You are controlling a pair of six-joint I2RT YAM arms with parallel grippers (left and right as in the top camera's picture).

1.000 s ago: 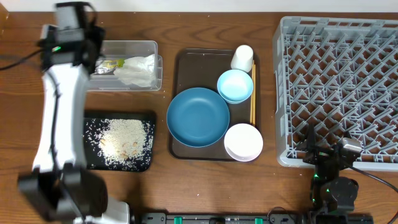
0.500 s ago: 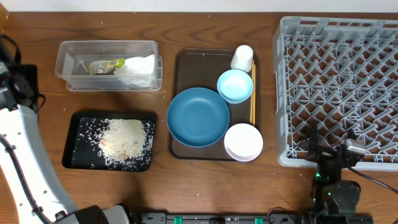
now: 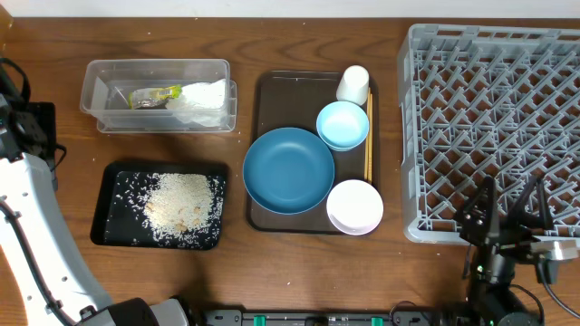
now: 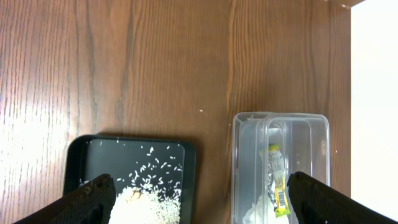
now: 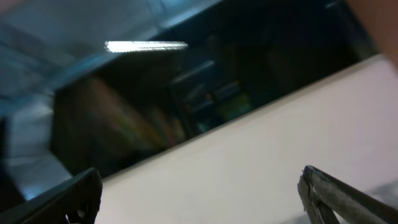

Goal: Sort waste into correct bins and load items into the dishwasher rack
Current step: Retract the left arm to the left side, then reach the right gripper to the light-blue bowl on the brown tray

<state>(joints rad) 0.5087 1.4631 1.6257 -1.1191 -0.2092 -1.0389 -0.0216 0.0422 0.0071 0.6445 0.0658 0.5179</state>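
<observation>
On the brown serving tray [image 3: 272, 91] sit a blue plate [image 3: 288, 169], a light blue bowl [image 3: 343, 124], a white bowl [image 3: 354, 206], a white cup [image 3: 353, 84] and chopsticks [image 3: 368, 145]. The grey dishwasher rack [image 3: 494, 127] stands at the right. My left gripper [image 4: 202, 205] is open and holds nothing; it hangs high to the left of the black tray of rice [image 4: 130, 174] and the clear bin [image 4: 280, 162] holding wrappers. My right gripper [image 3: 507, 213] is open by the rack's front edge, pointing upward. Its wrist view is blurred, and its jaws [image 5: 202, 193] stand wide apart.
The left arm [image 3: 27, 208] runs along the table's far left edge. The clear waste bin [image 3: 159, 95] and the black rice tray [image 3: 163, 204] lie between it and the serving tray. Bare wood separates the serving tray from the rack.
My left arm has swung from above the clear bin out to the far left edge. My right gripper has shifted slightly right and tilted upward by the rack.
</observation>
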